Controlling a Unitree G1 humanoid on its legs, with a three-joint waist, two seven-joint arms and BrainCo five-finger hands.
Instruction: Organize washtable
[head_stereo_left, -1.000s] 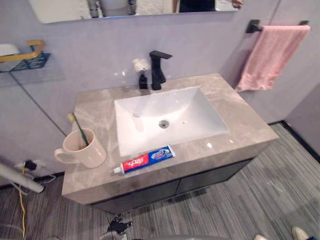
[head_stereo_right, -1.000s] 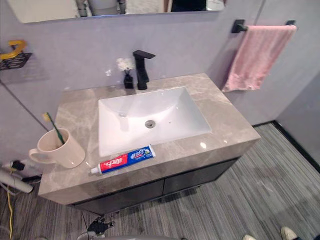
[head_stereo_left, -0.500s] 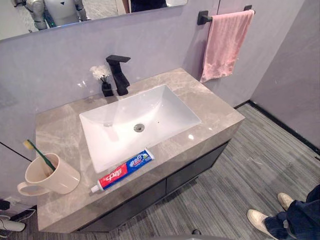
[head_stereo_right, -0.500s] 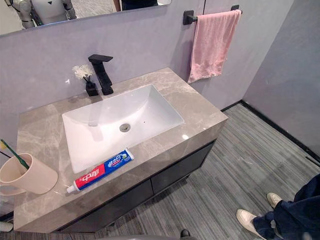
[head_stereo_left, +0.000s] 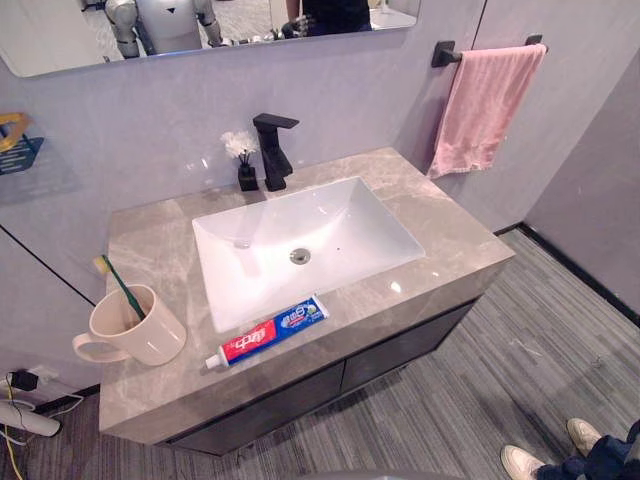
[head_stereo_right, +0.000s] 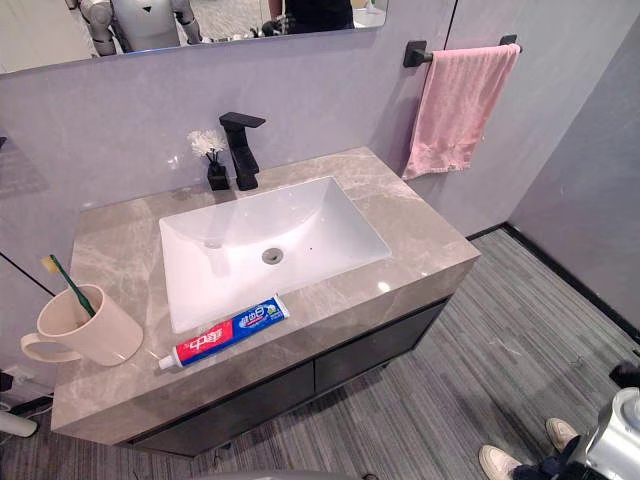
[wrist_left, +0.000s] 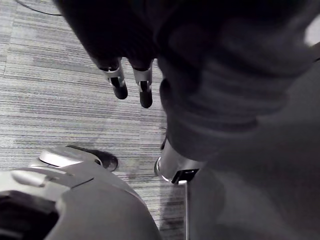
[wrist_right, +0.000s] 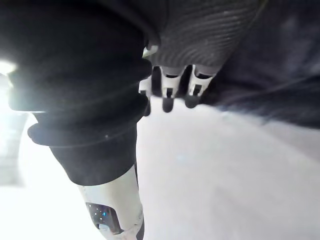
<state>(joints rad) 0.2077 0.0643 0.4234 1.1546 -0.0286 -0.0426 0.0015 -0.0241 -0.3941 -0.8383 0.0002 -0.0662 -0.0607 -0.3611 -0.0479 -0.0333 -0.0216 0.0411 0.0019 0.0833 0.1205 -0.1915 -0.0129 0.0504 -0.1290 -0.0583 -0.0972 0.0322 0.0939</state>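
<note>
**Tidying not started: the toothpaste lies loose on the tabletop**

The toothpaste tube (head_stereo_left: 268, 332) lies flat near the front edge of the tabletop (head_stereo_left: 450, 240), just in front of the sink (head_stereo_left: 350, 215). Its cap end points to the front left corner. Nothing is holding it.

Beside it, near the front left corner, stands a cream cup (head_stereo_left: 140, 328). It is upright, with its handle turned to the left edge. A green toothbrush (head_stereo_left: 124, 291) leans inside it, so that bit looks tidy already. The tube looks like the one thing out of place (it may belong in the cup, or next to it, but that is only a guess).

At the back edge, behind the sink, stand a black tap (head_stereo_left: 272, 150) and a little vase of white flowers (head_stereo_left: 243, 165), close together. A pink towel (head_stereo_left: 485, 105) hangs on a bar on the wall past the right edge.

Both hands are far from the tabletop. The left robot hand (wrist_left: 144, 85) hangs down over the floor with loose, straight fingers and holds nothing. The right robot hand (wrist_right: 168, 90) is swinging upward, pointing roughly sideways, fingers relaxed and empty.

So the real work is all left to do: reach over, pick up the tube and put it away.
</note>
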